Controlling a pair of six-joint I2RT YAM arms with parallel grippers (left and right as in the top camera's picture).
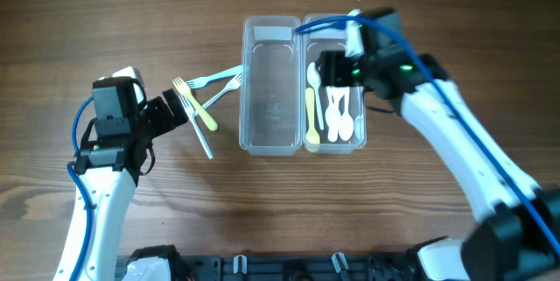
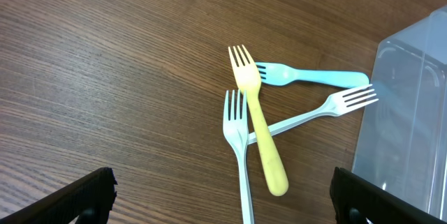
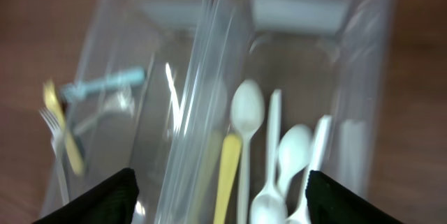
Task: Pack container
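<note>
Four crossed forks [image 2: 262,140] look sharp below the wide-spread left gripper [image 2: 223,185], yet blurred beside spoons [image 3: 248,112] below the less widely spread right gripper [image 3: 221,182].

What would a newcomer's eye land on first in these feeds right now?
Probably the tangle of four forks on the table left of the containers, a yellow fork lying across a pale one, with the open left gripper above them. Then the two clear containers side by side: the right container holds white and yellow spoons under the open right gripper, the left container looks empty.
</note>
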